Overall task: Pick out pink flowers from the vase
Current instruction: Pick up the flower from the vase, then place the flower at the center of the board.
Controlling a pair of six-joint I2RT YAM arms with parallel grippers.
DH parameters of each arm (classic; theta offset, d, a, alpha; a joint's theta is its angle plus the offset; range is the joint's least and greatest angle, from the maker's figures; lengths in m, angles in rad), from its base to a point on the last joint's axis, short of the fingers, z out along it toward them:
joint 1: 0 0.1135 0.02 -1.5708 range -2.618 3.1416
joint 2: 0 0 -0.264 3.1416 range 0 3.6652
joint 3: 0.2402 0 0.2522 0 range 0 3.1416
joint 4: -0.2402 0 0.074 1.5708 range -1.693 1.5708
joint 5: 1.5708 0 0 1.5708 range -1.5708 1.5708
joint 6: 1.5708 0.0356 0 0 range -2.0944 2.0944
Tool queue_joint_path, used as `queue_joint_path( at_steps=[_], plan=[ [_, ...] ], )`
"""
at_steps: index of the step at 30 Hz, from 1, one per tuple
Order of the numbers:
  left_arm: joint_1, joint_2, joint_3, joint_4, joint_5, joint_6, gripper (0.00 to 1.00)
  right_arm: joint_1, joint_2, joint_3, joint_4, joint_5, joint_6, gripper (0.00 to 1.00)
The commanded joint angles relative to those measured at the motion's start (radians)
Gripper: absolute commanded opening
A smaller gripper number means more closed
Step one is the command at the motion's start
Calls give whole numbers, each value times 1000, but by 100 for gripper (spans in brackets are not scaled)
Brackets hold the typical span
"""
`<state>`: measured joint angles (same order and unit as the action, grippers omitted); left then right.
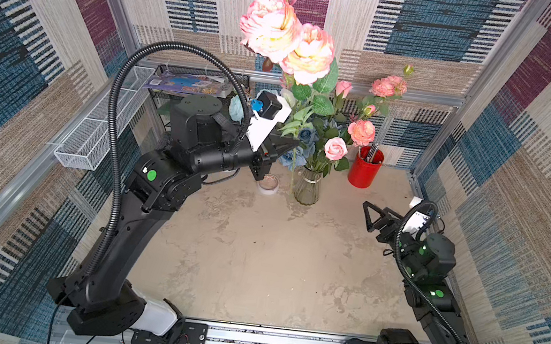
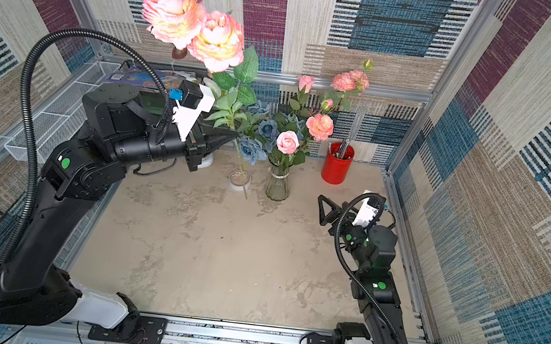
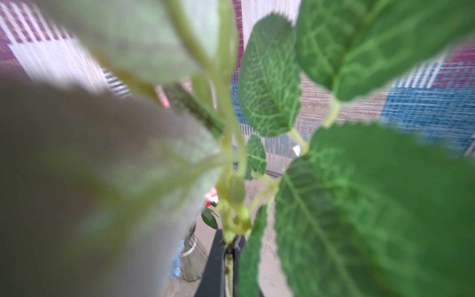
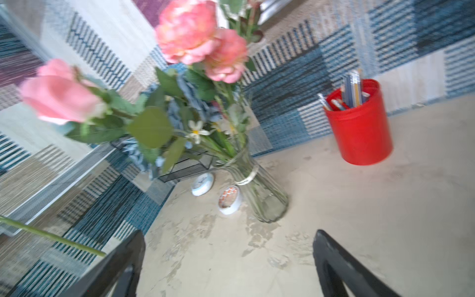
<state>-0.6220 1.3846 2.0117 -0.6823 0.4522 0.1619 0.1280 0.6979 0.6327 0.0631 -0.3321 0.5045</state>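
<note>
My left gripper [image 1: 293,143] is shut on the thin green stem [image 3: 229,267] of a pink flower sprig. Its two big pink-peach blooms [image 1: 287,41] and a bud ride high above the gripper, and the stem's lower end [image 2: 244,187] hangs free to the left of the vase. The clear ribbed vase [image 1: 307,189] stands at the back of the table, with smaller pink roses [image 1: 335,148] and blue ones in it. In the left wrist view, leaves hide most of the scene. My right gripper [image 4: 228,234] hovers open and empty, at the right, facing the vase [image 4: 259,195].
A red pen cup [image 1: 364,170] stands right of the vase. A tape roll [image 1: 268,183] lies just left of it and a small white clock [image 4: 202,183] sits behind that. A white wire basket [image 1: 101,126] and a black rack [image 1: 187,83] line the back left.
</note>
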Motion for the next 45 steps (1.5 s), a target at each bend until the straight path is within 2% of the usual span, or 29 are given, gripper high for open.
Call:
queue_joint_path(
  at_steps=[1,7,12,15,18,28,31,41,45],
  plan=[
    [2,-70,-129,79,114,-111,0,85,-20,57,12,-35,-68,96],
    [2,-134,-320,172,246,-202,0,310,-25,134,33,-100,-177,99],
    [1,-170,-452,358,380,-327,0,492,39,165,35,-79,-271,92],
    [1,-176,-484,391,402,-357,0,569,87,184,37,-77,-300,89],
    [-1,-185,-508,407,416,-375,0,617,129,201,37,-62,-318,80],
    [-6,-230,-605,470,414,-391,0,654,205,261,53,-107,-308,48],
    [-7,-229,-612,472,407,-388,0,660,235,289,41,-145,-305,44],
    [-8,-231,-639,487,382,-384,0,690,252,327,7,-159,-301,17],
    [-7,-227,-639,493,369,-386,0,690,252,334,-6,-168,-299,13]
  ],
)
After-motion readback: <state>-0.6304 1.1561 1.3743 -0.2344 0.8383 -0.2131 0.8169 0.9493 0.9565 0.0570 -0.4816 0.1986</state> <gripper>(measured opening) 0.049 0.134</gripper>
